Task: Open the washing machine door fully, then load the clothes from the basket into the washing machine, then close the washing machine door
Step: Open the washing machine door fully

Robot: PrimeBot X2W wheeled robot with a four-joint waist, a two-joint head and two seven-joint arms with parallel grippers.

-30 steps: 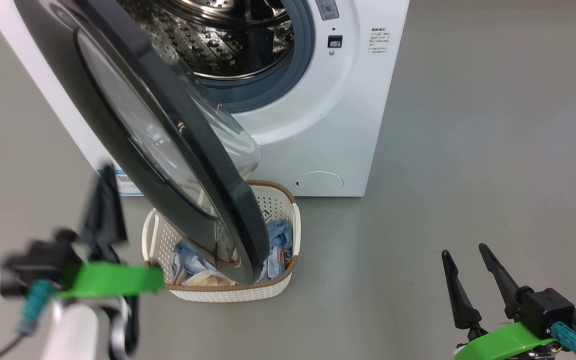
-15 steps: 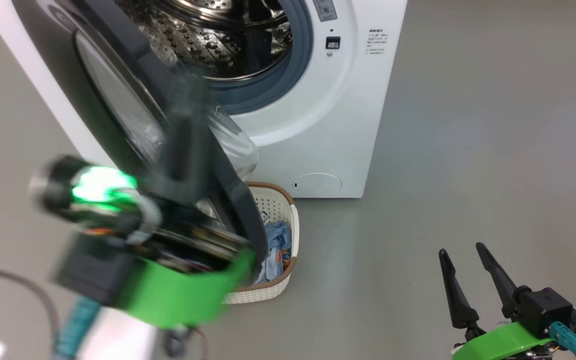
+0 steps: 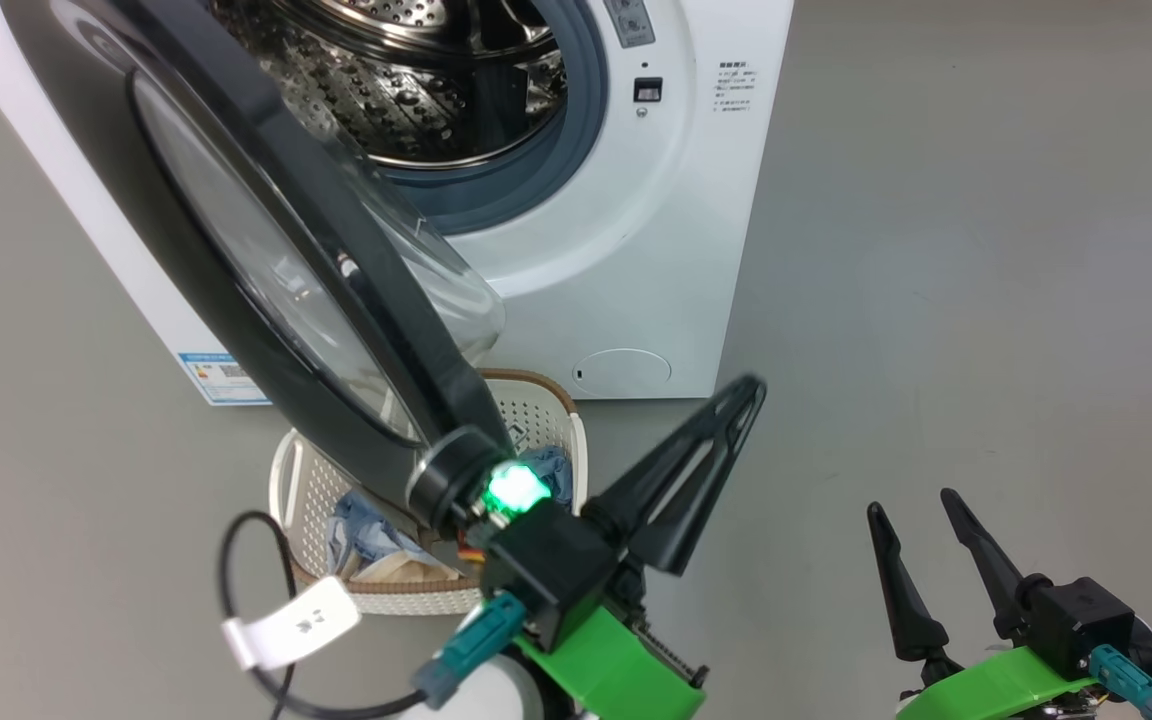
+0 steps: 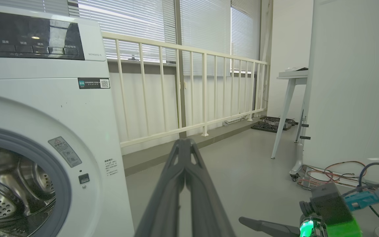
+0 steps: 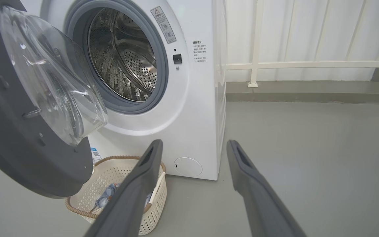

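Starting with our left gripper: its two dark fingers are pressed flat together with nothing between them, and in the head view it points up and to the right, hanging in the air just right of the basket. From the left wrist camera those closed fingers aim past the right front corner of the washing machine toward a white railing. Our right gripper sits low at the right with its fingers spread wide and empty, over bare grey floor, well apart from the basket. The basket stands on the floor right in front of the machine, with the clothes bunched inside, light blue stuff plus a cream piece. The washing machine door is swung out only partway, and its lower edge hangs over the basket and hides a good chunk of it from the head camera. Behind the door the steel drum looks bare as far as we can see into it. The round flap is low on the front, just past the basket.
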